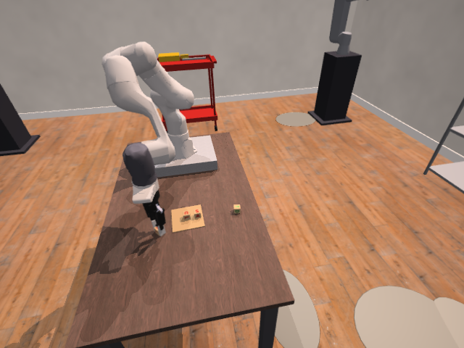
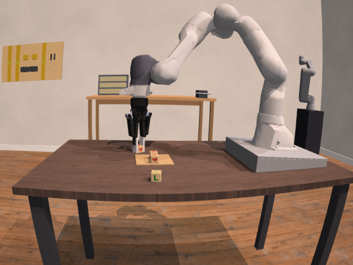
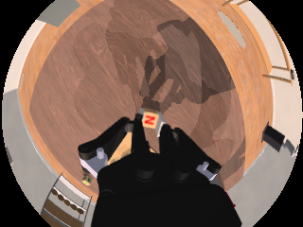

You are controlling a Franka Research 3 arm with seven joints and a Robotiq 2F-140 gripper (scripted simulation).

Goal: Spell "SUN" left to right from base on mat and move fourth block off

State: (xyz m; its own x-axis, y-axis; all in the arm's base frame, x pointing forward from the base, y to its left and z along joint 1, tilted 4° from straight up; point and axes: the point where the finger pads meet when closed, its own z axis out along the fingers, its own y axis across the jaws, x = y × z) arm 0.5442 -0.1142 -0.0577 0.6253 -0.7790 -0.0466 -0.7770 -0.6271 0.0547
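The N block (image 1: 156,228) (image 2: 140,148) (image 3: 150,119) stands at table height, off the mat, its red N facing up. My gripper (image 1: 159,230) (image 2: 139,149) (image 3: 149,115) points down and is shut on it, one finger on each side. On the mat (image 1: 180,225) (image 2: 168,162) (image 3: 120,150) sit the S block (image 1: 196,214) (image 2: 154,159) and the U block (image 1: 186,215), close side by side. Seen from the base, S is left of U, both upright. The fourth block (image 1: 236,209) (image 2: 155,176) (image 3: 87,180) lies off the mat, with a green L on one side.
The table (image 1: 209,277) (image 2: 94,176) carries the mat and blocks. The N block is beside the mat's edge on the U block's side. The fourth block is beyond the opposite edge, near the table's long side. The arm's base plate (image 1: 187,168) (image 2: 290,164) stands at one table end.
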